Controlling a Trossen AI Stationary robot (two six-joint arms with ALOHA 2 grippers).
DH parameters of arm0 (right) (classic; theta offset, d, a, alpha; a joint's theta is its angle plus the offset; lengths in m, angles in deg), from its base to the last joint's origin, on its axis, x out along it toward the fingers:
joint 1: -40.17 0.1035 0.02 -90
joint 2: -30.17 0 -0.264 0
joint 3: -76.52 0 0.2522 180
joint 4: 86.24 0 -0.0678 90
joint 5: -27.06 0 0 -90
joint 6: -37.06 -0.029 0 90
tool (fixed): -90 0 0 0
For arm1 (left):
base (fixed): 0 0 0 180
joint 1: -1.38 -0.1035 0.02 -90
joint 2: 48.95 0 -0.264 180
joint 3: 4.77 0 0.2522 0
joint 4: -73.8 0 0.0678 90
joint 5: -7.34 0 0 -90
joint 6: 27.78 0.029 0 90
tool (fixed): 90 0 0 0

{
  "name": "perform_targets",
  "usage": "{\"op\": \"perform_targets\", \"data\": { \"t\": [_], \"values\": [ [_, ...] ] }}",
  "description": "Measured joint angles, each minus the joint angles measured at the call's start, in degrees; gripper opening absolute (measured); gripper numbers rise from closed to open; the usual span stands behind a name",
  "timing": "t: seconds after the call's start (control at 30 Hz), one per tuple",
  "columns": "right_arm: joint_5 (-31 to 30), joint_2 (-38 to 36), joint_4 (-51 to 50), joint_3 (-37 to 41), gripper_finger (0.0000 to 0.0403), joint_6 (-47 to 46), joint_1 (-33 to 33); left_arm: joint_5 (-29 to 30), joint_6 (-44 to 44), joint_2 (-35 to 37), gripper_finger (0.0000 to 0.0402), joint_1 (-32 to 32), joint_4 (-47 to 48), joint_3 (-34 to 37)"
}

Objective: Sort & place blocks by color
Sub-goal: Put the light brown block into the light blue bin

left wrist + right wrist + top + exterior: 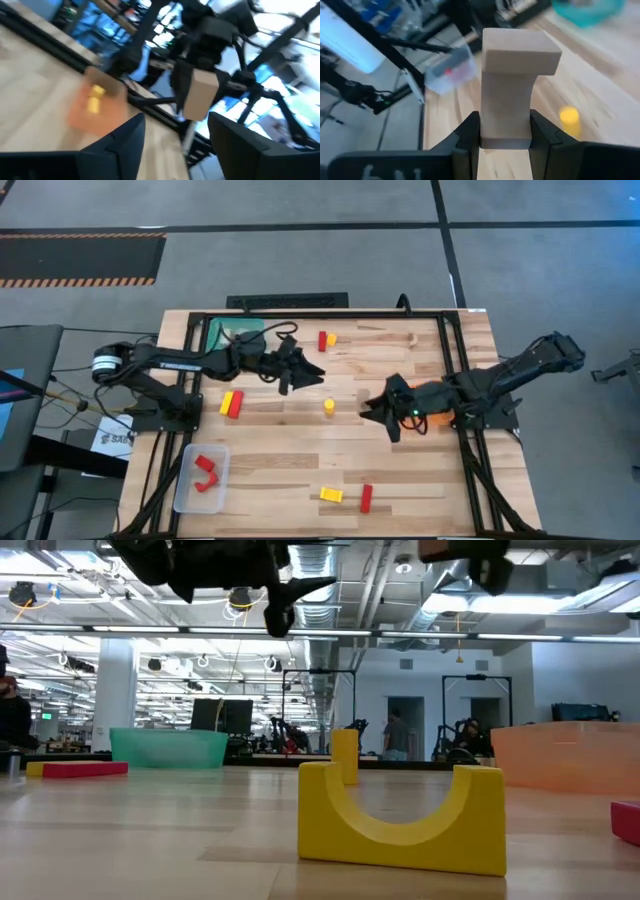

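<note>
Grips a pale wood block (pixel 517 85) in the right hand (pixel 386 413), pinched at its lower end between the two fingers (pixel 469 137) and sticking up out of them, clear of the table (pixel 300 460). Hangs that hand over the table's right half, just beside the orange tray (pixel 441 420) and near the yellow cylinder (pixel 329 407), which stands upright about mid-table. Shows the left hand (pixel 303 370) open, fingers apart with nothing between them, raised above the table beside the teal tray (pixel 235 335) and pointing across toward the right hand. Shows yellow pieces (pixel 94 98) in the orange tray, too blurred to count. Holds several red blocks (pixel 205 470) in the clear tray (pixel 185 495) at the table's left side, toward the edge nearest the low camera. Leaves the rest loose on the wood. Toward the far edge, a red block (pixel 323 340) touching a small yellow block (pixel 332 339), and well to their right a second pale block (pixel 413 337). On the left, a yellow brick (pixel 227 402) and a red brick (pixel 237 405) lying side by side. Close to the low camera, a yellow arch (pixel 400 815) resting with its curve upward. Just beside it but apart, another red piece (pixel 366 497).
</note>
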State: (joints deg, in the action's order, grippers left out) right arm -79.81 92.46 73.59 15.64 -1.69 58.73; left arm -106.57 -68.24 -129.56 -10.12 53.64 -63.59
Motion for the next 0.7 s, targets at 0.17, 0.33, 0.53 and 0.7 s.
{"op": "perform_targets", "data": {
  "t": [0.17,0.33,0.53,0.7],
  "values": [
    [6.1,1.6,5.4,0.0,0.0115,5.3,-5.8,-2.4,1.1,-2.6,0.0267,2.0,-7.4,0.0],
    [14.3,4.4,14.5,0.0,0.0115,9.4,-10.8,2.8,6.3,-2.8,0.0327,3.4,-8.7,0.0],
    [21.4,9.7,23.5,0.0,0.0115,9.9,-15.1,6.5,9.8,-2.8,0.0349,4.1,-9.7,0.0],
    [24.9,13.9,28.1,0.0,0.0115,7.9,-18.2,8.1,9.8,-2.8,0.0349,5.2,-9.7,0.0]
  ]
}}
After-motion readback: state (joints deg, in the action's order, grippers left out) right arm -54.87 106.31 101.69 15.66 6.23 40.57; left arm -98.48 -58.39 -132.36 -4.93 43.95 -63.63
